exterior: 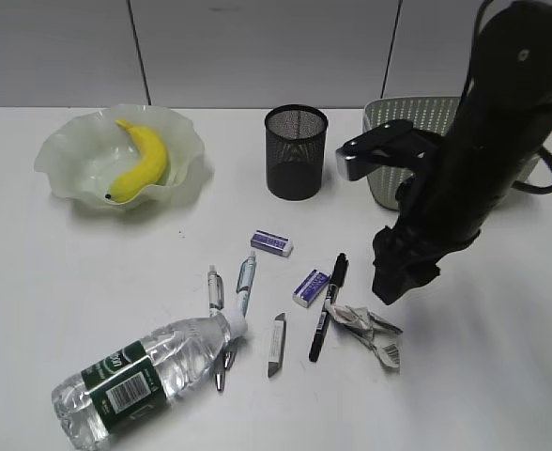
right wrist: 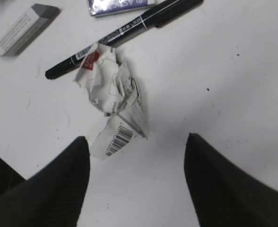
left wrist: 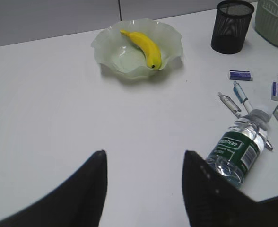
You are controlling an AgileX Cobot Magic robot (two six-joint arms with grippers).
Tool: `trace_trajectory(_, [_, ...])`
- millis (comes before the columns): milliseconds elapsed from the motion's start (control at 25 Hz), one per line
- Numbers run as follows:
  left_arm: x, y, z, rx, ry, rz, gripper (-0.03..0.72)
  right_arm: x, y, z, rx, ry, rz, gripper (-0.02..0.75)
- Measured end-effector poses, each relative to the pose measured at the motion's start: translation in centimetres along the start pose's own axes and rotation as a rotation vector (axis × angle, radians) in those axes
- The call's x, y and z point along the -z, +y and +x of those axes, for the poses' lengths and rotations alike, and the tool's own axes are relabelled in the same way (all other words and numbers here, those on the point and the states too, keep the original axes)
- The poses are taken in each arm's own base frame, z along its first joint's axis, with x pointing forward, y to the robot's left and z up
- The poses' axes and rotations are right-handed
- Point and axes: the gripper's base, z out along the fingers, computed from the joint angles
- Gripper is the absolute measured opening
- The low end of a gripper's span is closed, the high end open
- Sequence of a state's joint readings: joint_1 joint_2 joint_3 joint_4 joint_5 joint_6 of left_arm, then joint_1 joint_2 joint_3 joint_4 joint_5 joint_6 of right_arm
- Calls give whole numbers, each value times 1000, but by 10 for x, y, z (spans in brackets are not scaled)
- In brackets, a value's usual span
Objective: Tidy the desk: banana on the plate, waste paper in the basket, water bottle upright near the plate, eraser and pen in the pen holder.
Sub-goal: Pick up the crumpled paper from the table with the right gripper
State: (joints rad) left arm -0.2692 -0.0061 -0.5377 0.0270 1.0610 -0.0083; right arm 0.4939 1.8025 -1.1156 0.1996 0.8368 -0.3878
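Observation:
The banana lies in the plate at the back left; both also show in the left wrist view, banana and plate. The water bottle lies on its side at the front left, by my open left gripper, bottle beside its right finger. The waste paper lies on the desk. My right gripper hangs open just above it; in the right wrist view the gripper is open with the paper just ahead. The black pen, two erasers, pen holder and basket stand apart.
Two silver-white pens and a grey flat stick lie near the bottle's cap. The right arm hides much of the basket. The desk's left side is bare white surface between the plate and the bottle.

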Motion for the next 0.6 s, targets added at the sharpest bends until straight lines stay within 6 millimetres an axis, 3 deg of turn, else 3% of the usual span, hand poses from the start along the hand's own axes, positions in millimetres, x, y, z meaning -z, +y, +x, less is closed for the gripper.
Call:
trace_trajectory(240, [0,0,0,0,0,0,384,-41,2,-9,15,69,-14,501])
trace_trajectory(520, [0,0,0,0,0,0,384,-72,-2,-8,3,109,-18,502])
trace_trajectory(600, [0,0,0,0,0,0,384,-77,-2,-8,3,120,-20,466])
